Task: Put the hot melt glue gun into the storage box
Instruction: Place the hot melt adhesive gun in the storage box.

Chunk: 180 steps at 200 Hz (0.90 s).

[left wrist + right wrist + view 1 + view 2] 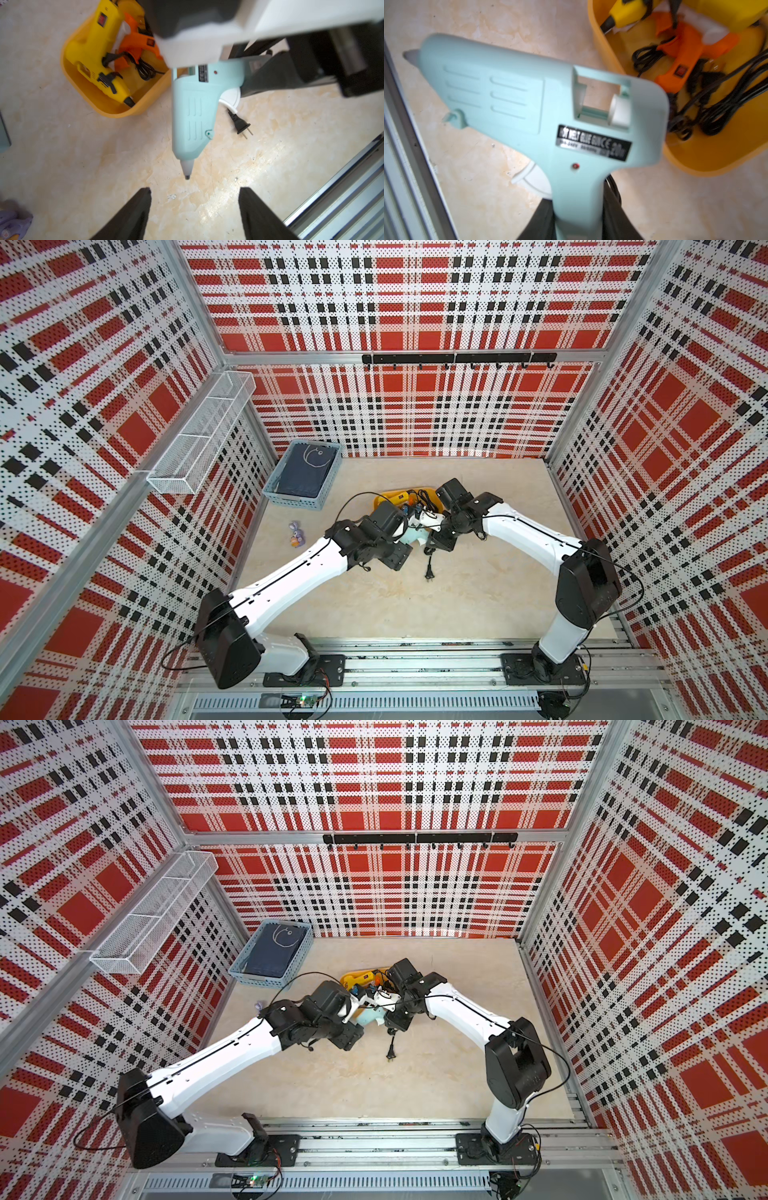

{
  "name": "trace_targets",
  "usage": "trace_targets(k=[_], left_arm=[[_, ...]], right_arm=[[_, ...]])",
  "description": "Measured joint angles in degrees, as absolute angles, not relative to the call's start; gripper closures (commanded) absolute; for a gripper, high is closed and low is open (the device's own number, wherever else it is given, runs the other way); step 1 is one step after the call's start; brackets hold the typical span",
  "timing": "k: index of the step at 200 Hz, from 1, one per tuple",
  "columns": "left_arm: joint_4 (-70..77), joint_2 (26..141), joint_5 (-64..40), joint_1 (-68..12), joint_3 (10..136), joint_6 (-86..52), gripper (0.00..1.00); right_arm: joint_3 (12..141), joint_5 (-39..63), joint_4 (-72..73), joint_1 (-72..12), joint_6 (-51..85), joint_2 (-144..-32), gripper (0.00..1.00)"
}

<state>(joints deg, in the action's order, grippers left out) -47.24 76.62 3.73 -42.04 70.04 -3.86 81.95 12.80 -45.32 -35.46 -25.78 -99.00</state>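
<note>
The task is about half done. The right hand (577,218) is closed on the grip of the blue gun (529,116) and holds it above the tabletop (83,155), so the pick-up is finished. The placing is not: the gun hangs just beside the box (116,112), outside its wall, with its body level and its nozzle pointing away from the box.

The left hand (194,193) stands wide and holds nothing. The nozzle points at the gap between its fingers (135,212) but stops short of them, with bare tabletop showing between. I cannot tell whether this hand is coming in to help or backing off.

The box already holds a yellow gun (93,52) and an orange gun (141,47) with their black cords bundled beside them. Some floor of the box is free at the end nearest the blue gun, which looks like enough room.

What is left, by my reading: carry the blue gun over the near wall, lower it onto the free floor and let go. Its cord trails from the grip, and the plug (241,124) seems to lie on the tabletop outside the box. The cord could drag or hang over the rim, so it may need gathering in.
</note>
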Motion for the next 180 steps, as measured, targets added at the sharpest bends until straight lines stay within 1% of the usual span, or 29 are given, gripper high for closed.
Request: trace_targets(k=[17, 40, 49, 73, 100, 118, 153, 180], left_arm=[[-45.91, 72.36, 2.04, -36.86, 71.81, -5.26, 0.24], [-44.07, 64.27, 2.44, -22.85, 71.59, -8.69, 0.24], [-43.22, 61.73, 2.04, -18.59, 71.11, -9.78, 0.24], [-41.78, 57.06, 0.01, -11.73, 67.94, -12.01, 0.24], [-41.36, 55.70, -1.87, -9.30, 63.57, -13.58, 0.24], [-41.36, 55.35, -3.05, -8.40, 60.93, -14.33, 0.25], [-41.10, 53.82, -4.36, -7.11, 58.35, -15.33, 0.25], [-40.25, 52.88, -4.73, -7.03, 57.06, -15.84, 0.25]], right_arm=[[84.71, 8.19, -42.96, -36.12, -28.45, -99.02, 0.83], [90.13, 0.95, -41.98, -35.16, -33.21, -99.61, 0.84], [93.01, -1.13, -41.36, -34.83, -35.00, -100.38, 0.84], [101.58, -4.67, -38.85, -33.91, -39.59, -102.72, 0.84], [109.97, -6.11, -36.49, -33.74, -43.62, -105.60, 0.84], [112.71, -6.00, -35.59, -33.74, -44.86, -106.87, 0.84], [112.68, -5.10, -35.79, -34.20, -45.41, -108.20, 0.87], [110.56, -4.84, -36.82, -35.38, -45.32, -108.44, 0.87]])
